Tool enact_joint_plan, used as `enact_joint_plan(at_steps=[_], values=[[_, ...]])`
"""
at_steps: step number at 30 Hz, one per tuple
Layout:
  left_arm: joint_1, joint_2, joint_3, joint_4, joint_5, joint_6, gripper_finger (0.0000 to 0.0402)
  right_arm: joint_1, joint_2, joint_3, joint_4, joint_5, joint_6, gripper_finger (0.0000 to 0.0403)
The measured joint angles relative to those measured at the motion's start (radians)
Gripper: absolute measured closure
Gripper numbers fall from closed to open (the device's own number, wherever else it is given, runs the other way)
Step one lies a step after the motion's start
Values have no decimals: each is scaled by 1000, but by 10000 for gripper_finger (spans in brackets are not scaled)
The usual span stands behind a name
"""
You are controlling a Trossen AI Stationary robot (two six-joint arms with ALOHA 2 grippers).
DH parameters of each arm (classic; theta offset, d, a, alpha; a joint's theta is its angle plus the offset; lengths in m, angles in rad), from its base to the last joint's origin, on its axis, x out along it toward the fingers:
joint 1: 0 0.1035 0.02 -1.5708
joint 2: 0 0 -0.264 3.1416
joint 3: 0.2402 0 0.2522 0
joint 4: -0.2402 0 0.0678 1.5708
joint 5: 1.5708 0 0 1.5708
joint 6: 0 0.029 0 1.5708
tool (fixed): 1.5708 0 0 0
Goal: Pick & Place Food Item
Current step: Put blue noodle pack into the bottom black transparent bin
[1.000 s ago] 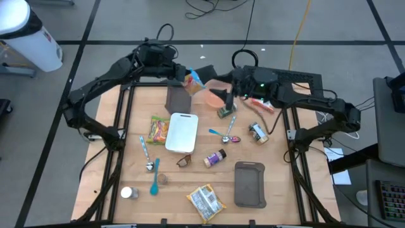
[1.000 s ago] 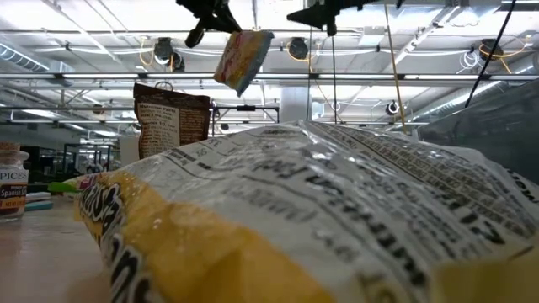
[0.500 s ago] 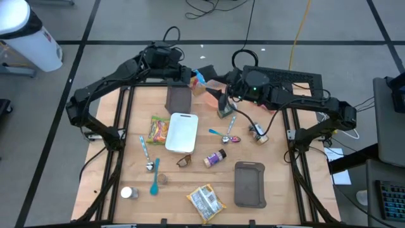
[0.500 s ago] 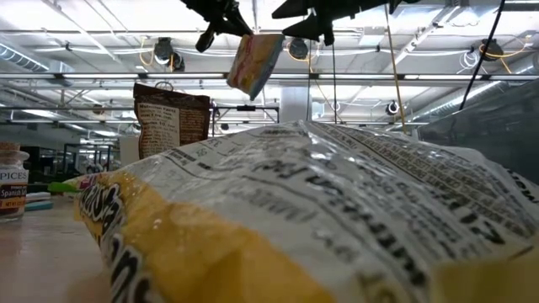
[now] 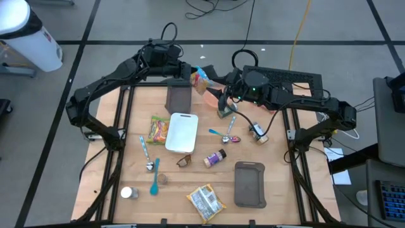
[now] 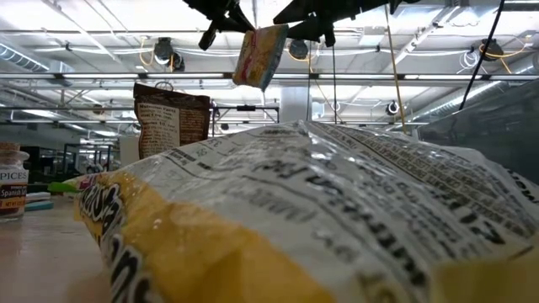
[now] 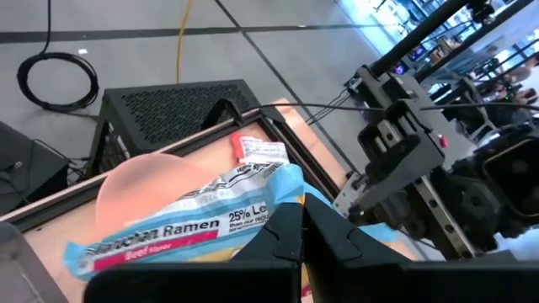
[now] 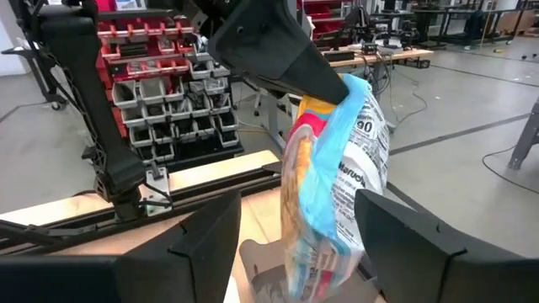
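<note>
Handover in mid-air, above the far edge of the worktop (image 5: 190, 190). Ramen pack (image 5: 201, 78) hanging clear of the surface, pinched at one edge by the left gripper (image 5: 189, 74), pressed together on the wrapper. Right gripper (image 5: 218, 88) just beside the pack, spread, one finger either side of it in the right wrist view (image 8: 328, 181) — not yet seen clamping.

Judged step: transfer of the pack from left to right.

For a sound transfer:
- Centre the pack between the right fingers (image 8: 202, 244) before closing; take the body of the pack, not the loose blue end
- Keep the left grip firm until the right one is plainly squeezing the wrapper — no release sooner
- Close gently; noodle block likely brittle, wrapper slick
- Hold both wrists steady; pack dangles and may swing

Risk: early release, and a drop onto the items below, pink bowl nearest
</note>
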Motion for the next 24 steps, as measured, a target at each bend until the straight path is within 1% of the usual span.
enact_joint_plan(at_steps=[6, 24], values=[[0, 0, 0, -1, 0, 1, 400, 0, 0, 0, -4, 0, 0, 211], [0, 0, 0, -2, 1, -2, 399, 0, 0, 0, -28, -2, 0, 330]])
